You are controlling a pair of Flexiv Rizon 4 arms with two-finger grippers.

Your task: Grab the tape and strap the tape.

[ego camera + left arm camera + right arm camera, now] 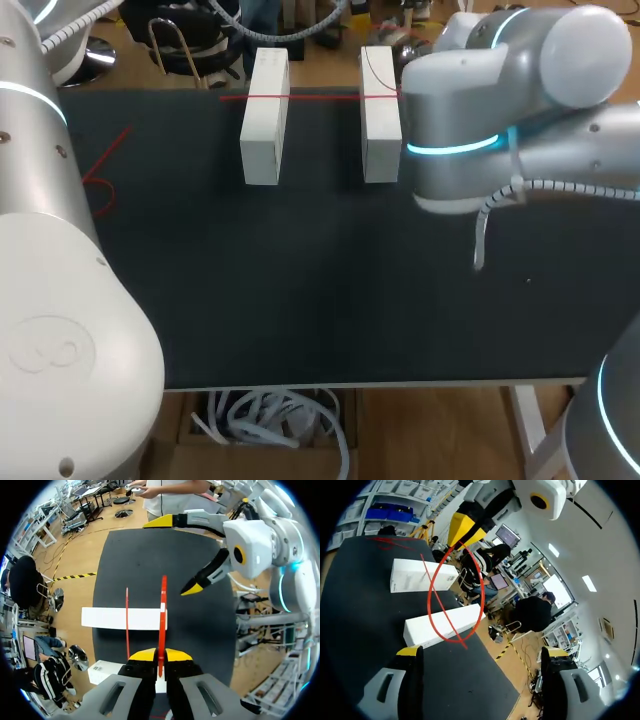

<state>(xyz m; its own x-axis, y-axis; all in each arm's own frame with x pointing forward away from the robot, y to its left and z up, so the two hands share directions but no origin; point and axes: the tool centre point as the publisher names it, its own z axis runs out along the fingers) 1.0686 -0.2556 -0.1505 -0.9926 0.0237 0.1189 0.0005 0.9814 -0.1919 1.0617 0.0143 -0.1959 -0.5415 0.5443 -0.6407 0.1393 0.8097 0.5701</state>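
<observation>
In the head view we see a black table with two blocks side by side in the upper middle of the frame, the left white block and the right white block. The red tape shows as a thin line across their far ends, near the top of the frame. A second red strip lies on the table at the left. Our left arm fills the left side. Our right arm fills the upper right and stands just right of the right white block. We cannot see either gripper here. In the left wrist view the left gripper has its two yellow tips squeezed onto the tape, which stands up from between them as a red band. Just ahead of the tips a white block lies crosswise, and the tape passes over it. Farther ahead the right gripper hangs above the table with its fingers wide apart and nothing in them. In the right wrist view the right gripper has its fingers far apart, with nothing between them. Ahead of it the tape makes a red ring that hangs from the left gripper. The ring hangs in front of both blocks. We cannot tell if it touches them.
</observation>
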